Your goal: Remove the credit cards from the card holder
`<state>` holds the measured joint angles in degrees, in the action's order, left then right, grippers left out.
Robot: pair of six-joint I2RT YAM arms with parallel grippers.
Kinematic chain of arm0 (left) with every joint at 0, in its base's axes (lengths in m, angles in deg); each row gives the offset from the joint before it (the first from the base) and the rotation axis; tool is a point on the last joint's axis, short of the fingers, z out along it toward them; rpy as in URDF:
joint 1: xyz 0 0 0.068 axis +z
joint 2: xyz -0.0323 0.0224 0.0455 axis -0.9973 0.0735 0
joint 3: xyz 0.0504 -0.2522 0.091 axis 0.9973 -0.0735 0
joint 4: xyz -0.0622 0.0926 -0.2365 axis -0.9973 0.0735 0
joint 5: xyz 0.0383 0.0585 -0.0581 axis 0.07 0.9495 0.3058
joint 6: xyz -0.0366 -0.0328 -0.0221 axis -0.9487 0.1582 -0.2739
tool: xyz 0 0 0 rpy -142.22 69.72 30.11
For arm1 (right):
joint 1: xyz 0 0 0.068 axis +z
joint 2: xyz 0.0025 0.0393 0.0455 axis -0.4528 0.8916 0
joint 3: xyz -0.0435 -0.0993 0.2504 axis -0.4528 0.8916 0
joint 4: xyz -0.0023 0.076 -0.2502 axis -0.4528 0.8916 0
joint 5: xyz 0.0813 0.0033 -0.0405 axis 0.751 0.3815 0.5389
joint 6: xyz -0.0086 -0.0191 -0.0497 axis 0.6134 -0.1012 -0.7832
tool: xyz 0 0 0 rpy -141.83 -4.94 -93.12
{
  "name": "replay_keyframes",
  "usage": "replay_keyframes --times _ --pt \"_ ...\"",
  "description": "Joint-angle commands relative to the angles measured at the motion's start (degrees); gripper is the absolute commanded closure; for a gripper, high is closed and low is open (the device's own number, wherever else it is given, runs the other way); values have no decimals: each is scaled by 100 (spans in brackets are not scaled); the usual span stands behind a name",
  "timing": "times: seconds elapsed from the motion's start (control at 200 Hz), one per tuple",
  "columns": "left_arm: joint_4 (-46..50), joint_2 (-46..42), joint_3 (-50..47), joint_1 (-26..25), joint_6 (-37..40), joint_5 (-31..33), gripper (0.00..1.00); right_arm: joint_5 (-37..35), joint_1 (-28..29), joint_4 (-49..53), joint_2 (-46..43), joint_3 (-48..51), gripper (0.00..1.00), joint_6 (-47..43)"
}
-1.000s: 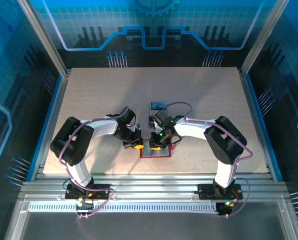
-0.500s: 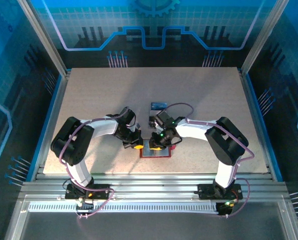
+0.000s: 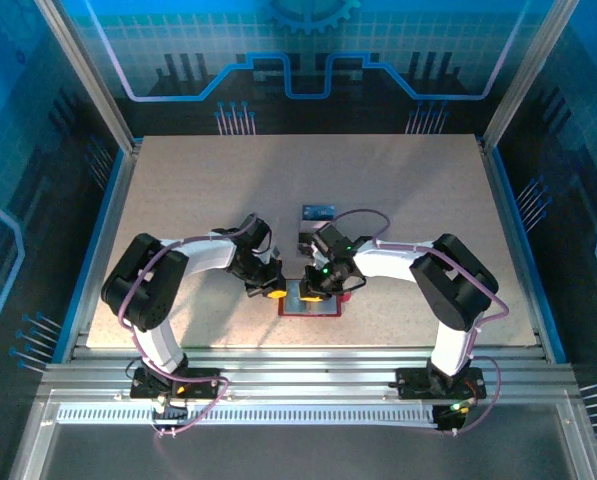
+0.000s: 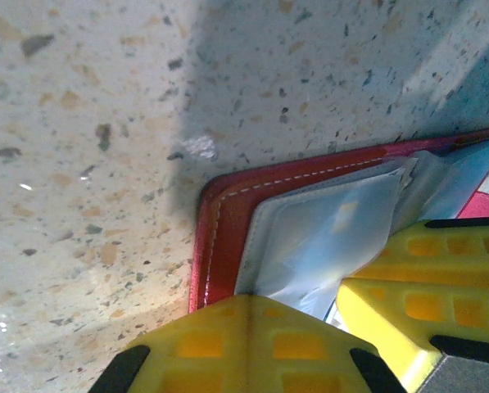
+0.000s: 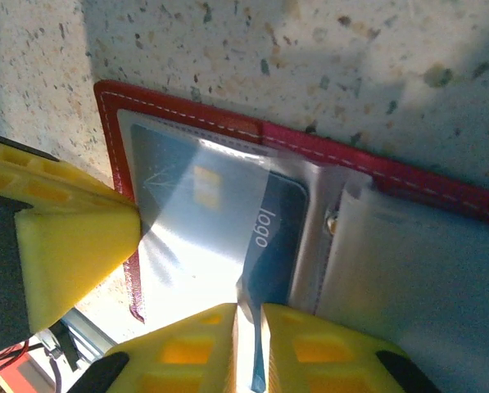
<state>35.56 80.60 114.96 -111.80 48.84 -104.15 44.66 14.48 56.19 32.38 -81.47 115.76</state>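
- While the card holder [image 5: 408,182] lies open on the surface [image 3: 198,200], clear sleeves facing up, both pincers are down on it.
- Left pincer [image 4: 297,299]: fully closed, gripping nothing, tips pressing on the holder's left edge.
- Right pincer [image 5: 248,315]: narrowed to a slit, not yet pinching the blue card [image 5: 273,237], which sits partly inside a sleeve.
- Second blue card [image 3: 318,212]: on the surface beyond the holder, apart from it.

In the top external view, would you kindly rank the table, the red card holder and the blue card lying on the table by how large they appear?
Largest to smallest:
1. the table, by far the largest
2. the red card holder, though it is partly hidden
3. the blue card, clearly the smallest
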Motion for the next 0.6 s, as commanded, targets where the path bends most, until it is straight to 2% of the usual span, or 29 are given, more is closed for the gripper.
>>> replay_keyframes --times 0.0,0.33,0.595 --pt "264 105 -69 -2 163 180 100 175 -12 -209 31 137 83 114" --pt "271 100 -90 7 171 190 100 298 -43 -385 144 232 81 219" --pt "335 66 -57 2 188 200 100 -685 60 978 246 -295 74 -374"
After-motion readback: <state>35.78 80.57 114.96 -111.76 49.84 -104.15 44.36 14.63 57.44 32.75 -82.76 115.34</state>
